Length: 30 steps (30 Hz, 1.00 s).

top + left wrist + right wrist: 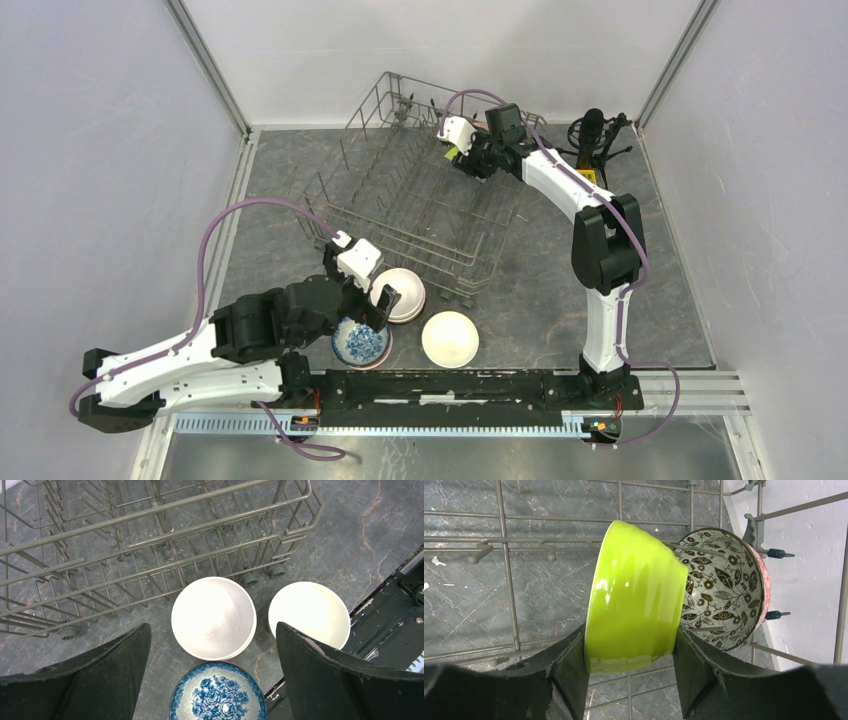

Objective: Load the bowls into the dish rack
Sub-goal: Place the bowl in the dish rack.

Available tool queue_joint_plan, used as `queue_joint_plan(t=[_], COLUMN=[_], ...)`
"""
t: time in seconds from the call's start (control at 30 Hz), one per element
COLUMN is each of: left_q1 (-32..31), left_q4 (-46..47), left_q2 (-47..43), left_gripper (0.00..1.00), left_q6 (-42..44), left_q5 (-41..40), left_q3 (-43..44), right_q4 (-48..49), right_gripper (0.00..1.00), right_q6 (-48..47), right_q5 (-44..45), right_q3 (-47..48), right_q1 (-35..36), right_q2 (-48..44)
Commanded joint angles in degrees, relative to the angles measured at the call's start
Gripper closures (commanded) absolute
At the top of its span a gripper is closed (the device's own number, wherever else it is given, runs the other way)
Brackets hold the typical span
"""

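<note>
Lime bowl (pixel 634 600) clamped in right pincer (pixel 630 642), patterned bowl (pixel 724 587) half hidden behind

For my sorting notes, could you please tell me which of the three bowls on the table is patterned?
The blue-and-white floral bowl, lowest in the left wrist view; the centre white bowl and the right white bowl carry no pattern.

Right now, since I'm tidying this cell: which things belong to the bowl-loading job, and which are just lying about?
Job:
dish rack
lime green bowl, held by the right gripper
leaf-patterned bowl in the rack
white bowl
cream bowl
blue floral bowl

Lying about:
black stand, far corner
</note>
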Motion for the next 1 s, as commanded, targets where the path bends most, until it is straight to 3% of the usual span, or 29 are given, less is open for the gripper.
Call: queue_joint_plan(t=[0.0,0.57,0.97], left_q1=[0.25,0.18,0.24], left_q4=[0.33,0.15,0.03], left_q2=[-0.52,-0.62,-0.78], left_gripper=[0.0,0.0,0.0], left_q6=[3.4,3.31,3.14], left_q5=[-1.65,-1.65,-1.74], left_q3=[0.02,0.04,0.1], right_q4=[4.05,5.36,7.44], right_gripper=[0.56,0.4,0.17], right_q6=[1.16,2.62,4.61], right_q5=[-0.2,-1.47,-3.25], right_q3=[0.82,-0.34,-1.61], right_q1=[-0.08,0.02,-0.03], right_q2=[-0.75,-1.08,-2.37])
